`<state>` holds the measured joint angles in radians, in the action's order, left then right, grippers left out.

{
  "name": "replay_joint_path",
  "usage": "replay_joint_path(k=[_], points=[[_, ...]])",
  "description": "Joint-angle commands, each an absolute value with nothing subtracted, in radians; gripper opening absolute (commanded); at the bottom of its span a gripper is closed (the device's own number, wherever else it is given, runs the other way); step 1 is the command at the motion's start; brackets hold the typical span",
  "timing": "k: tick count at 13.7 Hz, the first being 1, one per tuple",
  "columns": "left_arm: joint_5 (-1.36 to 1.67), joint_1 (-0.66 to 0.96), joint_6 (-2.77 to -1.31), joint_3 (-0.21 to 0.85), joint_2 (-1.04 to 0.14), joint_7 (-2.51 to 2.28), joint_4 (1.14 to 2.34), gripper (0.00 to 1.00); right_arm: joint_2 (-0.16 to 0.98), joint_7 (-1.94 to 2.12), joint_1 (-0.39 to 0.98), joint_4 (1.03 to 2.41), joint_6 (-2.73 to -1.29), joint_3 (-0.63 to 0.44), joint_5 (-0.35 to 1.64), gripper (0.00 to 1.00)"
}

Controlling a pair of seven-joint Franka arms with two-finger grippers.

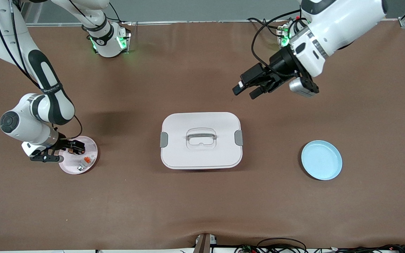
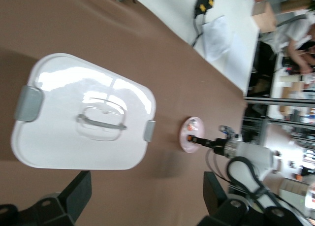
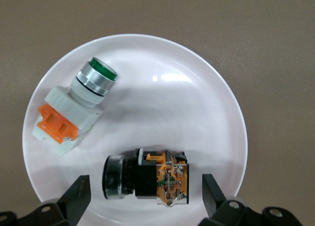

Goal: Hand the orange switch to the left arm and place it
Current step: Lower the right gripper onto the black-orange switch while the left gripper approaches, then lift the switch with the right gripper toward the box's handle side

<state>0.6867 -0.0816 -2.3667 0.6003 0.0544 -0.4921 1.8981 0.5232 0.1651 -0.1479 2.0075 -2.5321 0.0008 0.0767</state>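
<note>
The orange switch (image 3: 146, 174), a black cylinder with an orange end, lies on its side on the pink plate (image 3: 197, 103). My right gripper (image 3: 145, 184) is low over it, open, with one finger on each side of the switch and a gap to both. In the front view this gripper (image 1: 77, 147) is over the pink plate (image 1: 91, 147) at the right arm's end, and it largely hides the switch (image 1: 71, 151). The white box (image 1: 201, 140) stands mid-table. My left gripper (image 1: 248, 89) hangs open and empty in the air over bare table beside the box.
A grey-white switch with a green button and orange tab (image 3: 74, 113) lies on the same pink plate. A blue plate (image 1: 321, 160) sits toward the left arm's end. The left wrist view shows the box (image 2: 83, 113) and the pink plate (image 2: 189, 135).
</note>
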Motion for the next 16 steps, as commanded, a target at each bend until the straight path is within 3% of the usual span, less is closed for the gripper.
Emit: replay_joint_path(k=[1,6,9,12,14,16], points=[[0.522,-0.091,-2.375,0.618,0.022,-0.635,1.914,1.00,0.557,0.179,-0.160,1.979,-2.534,0.009,0.101,1.00],[0.465,-0.040,-2.372,0.630,-0.032,-0.649,1.907,1.00,0.558,0.179,-0.158,1.977,-2.534,0.009,0.101,1.00],[0.284,-0.011,-2.220,0.643,-0.055,-0.640,1.901,1.00,0.560,0.179,-0.158,1.976,-2.534,0.009,0.101,1.00],[0.275,-0.014,-2.181,0.643,-0.054,-0.529,1.885,1.00,0.560,0.183,-0.156,1.977,-2.531,0.009,0.100,0.97],[0.288,-0.018,-2.174,0.641,-0.048,-0.473,1.876,1.00,0.558,0.189,-0.156,1.977,-2.526,0.009,0.100,0.68],[0.348,-0.020,-2.175,0.641,-0.040,-0.422,1.852,1.00,0.558,0.187,-0.156,1.976,-2.522,0.009,0.100,0.21]])
